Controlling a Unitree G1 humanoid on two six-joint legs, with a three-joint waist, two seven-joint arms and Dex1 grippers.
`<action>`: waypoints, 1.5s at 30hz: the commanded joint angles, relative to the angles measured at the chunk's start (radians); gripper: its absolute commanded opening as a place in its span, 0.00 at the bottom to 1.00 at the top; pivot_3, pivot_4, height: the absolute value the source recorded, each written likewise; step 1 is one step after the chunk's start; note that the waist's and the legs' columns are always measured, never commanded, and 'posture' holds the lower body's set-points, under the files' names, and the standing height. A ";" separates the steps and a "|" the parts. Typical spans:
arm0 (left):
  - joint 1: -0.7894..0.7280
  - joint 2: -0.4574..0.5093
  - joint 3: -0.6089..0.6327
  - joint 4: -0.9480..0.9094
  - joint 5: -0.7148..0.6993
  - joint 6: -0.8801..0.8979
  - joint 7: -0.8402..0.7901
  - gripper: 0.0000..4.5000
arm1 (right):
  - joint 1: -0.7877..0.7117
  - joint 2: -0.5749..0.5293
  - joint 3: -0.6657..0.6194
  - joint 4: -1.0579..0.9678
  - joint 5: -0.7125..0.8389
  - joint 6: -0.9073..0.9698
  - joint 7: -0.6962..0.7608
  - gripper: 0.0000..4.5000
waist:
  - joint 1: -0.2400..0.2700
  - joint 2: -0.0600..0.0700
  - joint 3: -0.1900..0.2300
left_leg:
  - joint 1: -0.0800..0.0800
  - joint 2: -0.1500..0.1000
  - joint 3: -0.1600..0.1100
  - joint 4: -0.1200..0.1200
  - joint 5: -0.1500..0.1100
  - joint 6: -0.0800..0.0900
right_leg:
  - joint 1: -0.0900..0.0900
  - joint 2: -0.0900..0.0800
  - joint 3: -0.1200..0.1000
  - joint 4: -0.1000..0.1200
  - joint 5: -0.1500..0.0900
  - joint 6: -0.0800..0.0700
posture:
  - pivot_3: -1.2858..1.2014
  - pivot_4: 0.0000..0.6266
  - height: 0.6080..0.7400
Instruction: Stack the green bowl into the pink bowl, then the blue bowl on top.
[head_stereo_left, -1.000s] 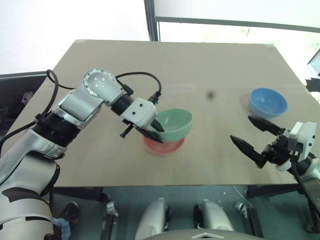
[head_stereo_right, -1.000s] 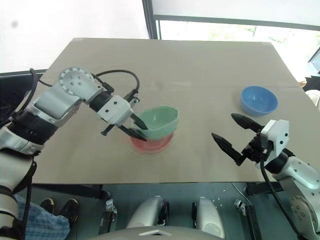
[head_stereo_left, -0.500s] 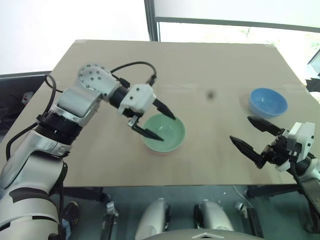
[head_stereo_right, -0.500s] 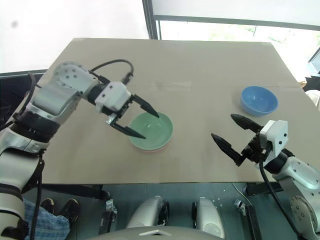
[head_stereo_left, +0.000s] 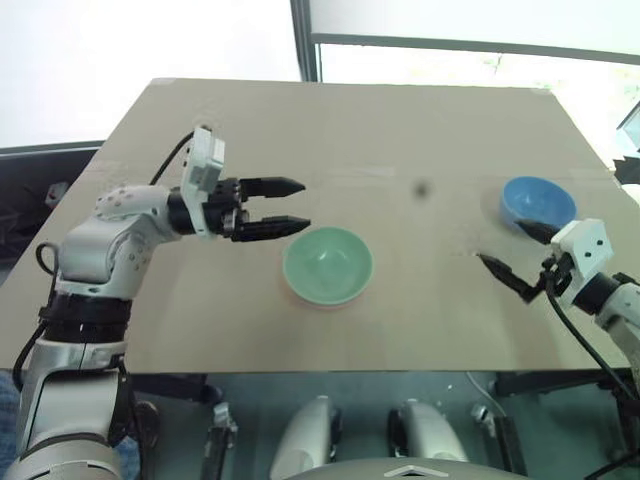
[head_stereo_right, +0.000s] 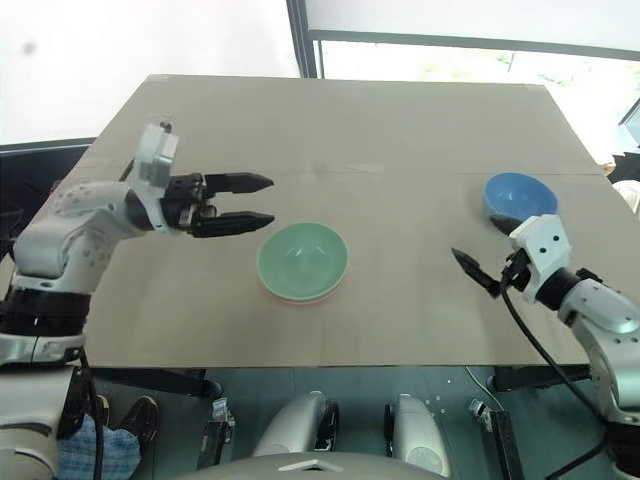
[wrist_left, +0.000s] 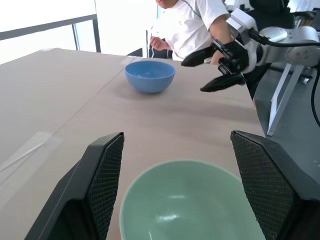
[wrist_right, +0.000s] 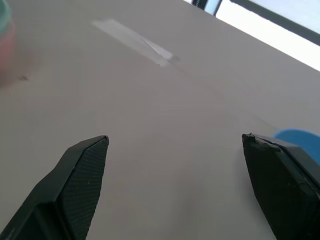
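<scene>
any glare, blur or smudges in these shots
Head views: window glare along the top, and a dark smudge over the table in the left eye view. Right wrist view: pink bowl at the edge is blurred. Left wrist view: green bowl sharp, with a small highlight.

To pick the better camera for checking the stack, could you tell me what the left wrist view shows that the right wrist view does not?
Left wrist view, not the right: the open right pincer and a person in a white shirt beyond the table. Right wrist view, not the left: the pink bowl, its side peeking out under the green bowl. Both: the green bowl, the blue bowl and the table.
</scene>
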 joint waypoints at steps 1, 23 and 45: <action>0.056 0.037 0.118 -0.106 -0.025 0.015 0.034 0.80 | -0.067 -0.046 0.011 0.110 -0.071 -0.053 0.025 1.00 | 0.000 0.000 0.000 | 0.000 0.000 0.000 0.000 0.000 0.000 | 0.000 0.000 0.000 0.000 0.000 0.000 | 0.52 0.24 1.00; 0.307 0.017 0.308 -0.302 -0.065 0.027 0.122 0.81 | -0.839 0.025 0.373 1.257 -0.470 -0.394 0.124 0.55 | -0.018 0.004 0.002 | -0.001 -0.001 0.000 -0.006 0.000 -0.001 | -0.001 -0.003 0.000 -0.006 0.000 -0.001 | 0.52 0.24 1.00; 0.283 0.026 0.277 -0.251 -0.037 0.022 0.087 0.81 | -0.617 0.039 0.365 0.554 -0.322 -0.286 0.364 0.02 | -0.030 0.005 0.003 | -0.001 -0.001 0.000 -0.015 0.001 -0.003 | -0.004 -0.004 0.000 -0.010 0.001 -0.001 | 0.52 0.24 1.00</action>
